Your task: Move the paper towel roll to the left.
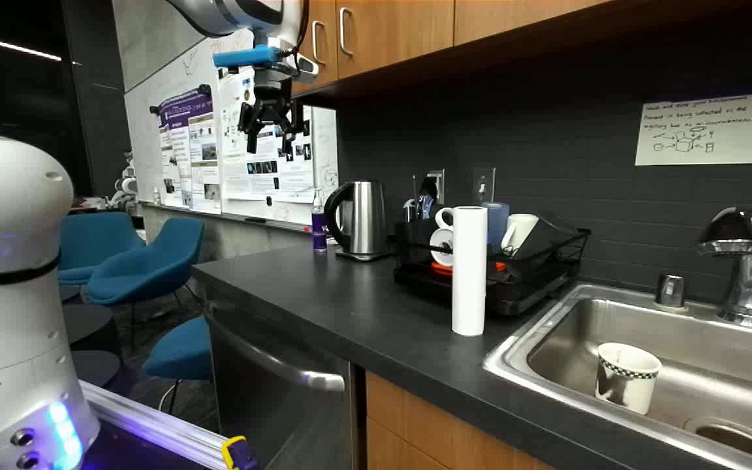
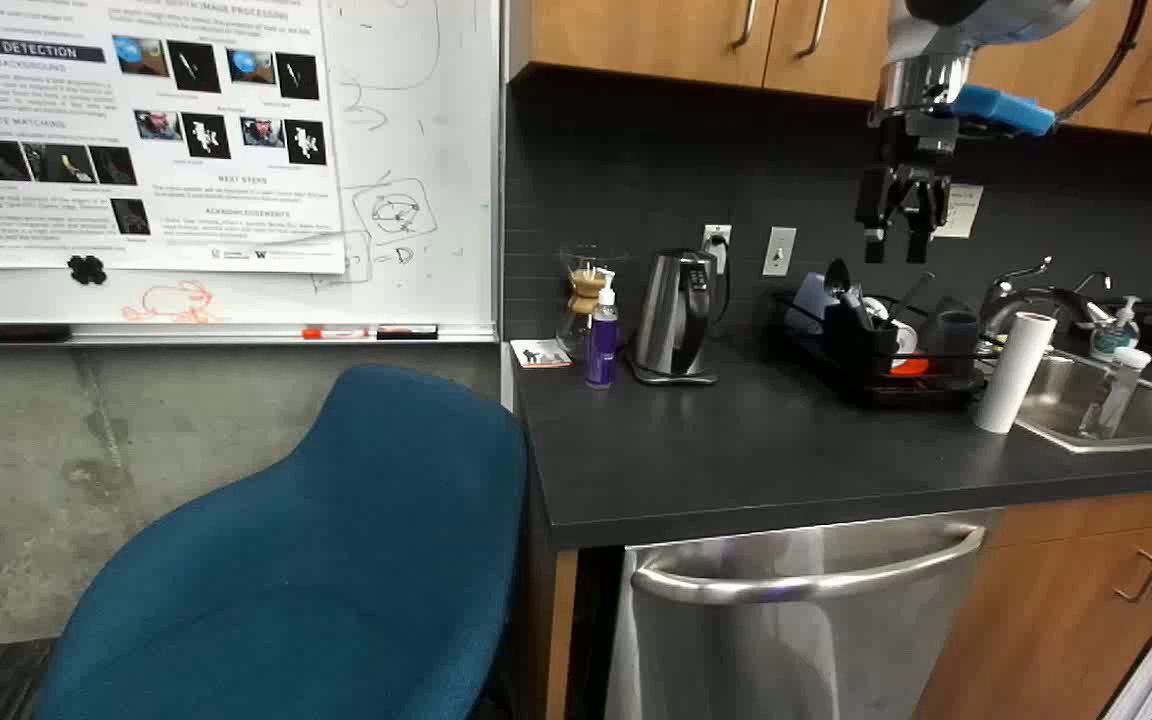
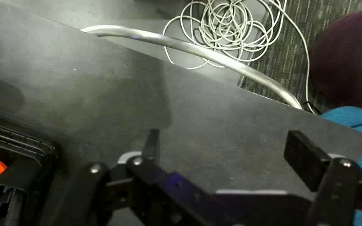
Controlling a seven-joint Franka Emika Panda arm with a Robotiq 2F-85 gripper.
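The paper towel roll (image 1: pixel 469 274) is a tall white cylinder standing upright on the dark counter, in front of the dish rack and beside the sink. It also shows in an exterior view (image 2: pixel 1014 375), and it is out of the wrist view. My gripper (image 1: pixel 269 140) hangs high above the counter, pointing down, well apart from the roll. It also shows in an exterior view (image 2: pixel 895 240). In the wrist view the gripper (image 3: pixel 223 141) has its fingers wide apart, with only counter surface seen between them. It holds nothing.
A black dish rack (image 1: pixel 519 287) with cups stands behind the roll. The steel kettle (image 1: pixel 367 219) and a purple bottle (image 2: pixel 602 340) stand at the counter's far end. The sink (image 1: pixel 565 339) holds a white cup (image 1: pixel 627 378). Wooden cabinets (image 1: pixel 395 29) hang above. The counter edge (image 3: pixel 181 67) crosses the wrist view.
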